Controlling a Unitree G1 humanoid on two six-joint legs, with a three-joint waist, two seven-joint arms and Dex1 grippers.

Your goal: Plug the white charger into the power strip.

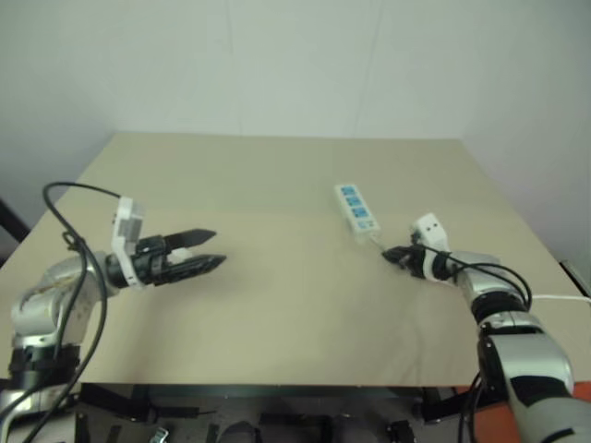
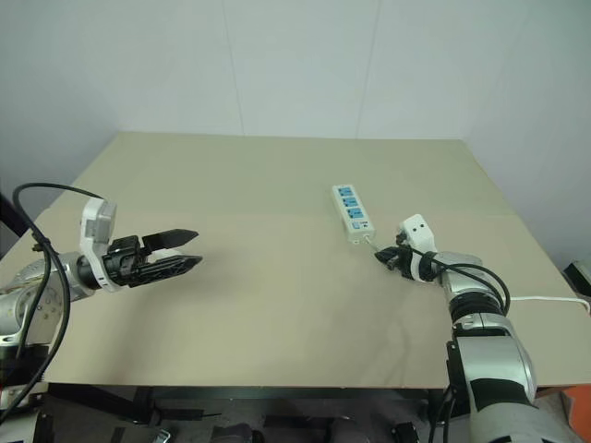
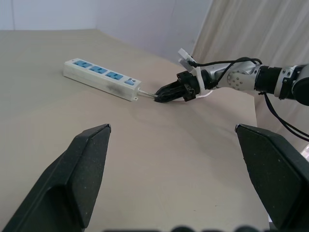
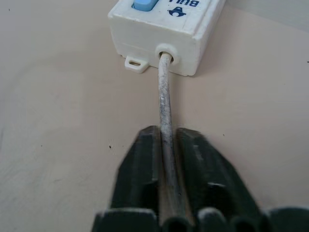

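On the wide beige wooden table (image 1: 277,305), the long flat white plastic power strip (image 1: 356,207) with blue sockets lies at two o'clock. The left gripper (image 1: 205,251) hovers spread wide, empty. The right gripper (image 4: 166,164) is closing on the strip's thin white cord (image 4: 165,96), as its wrist view shows

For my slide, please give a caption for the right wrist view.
Right gripper closing on the thin white cord just behind the power strip on the beige table.
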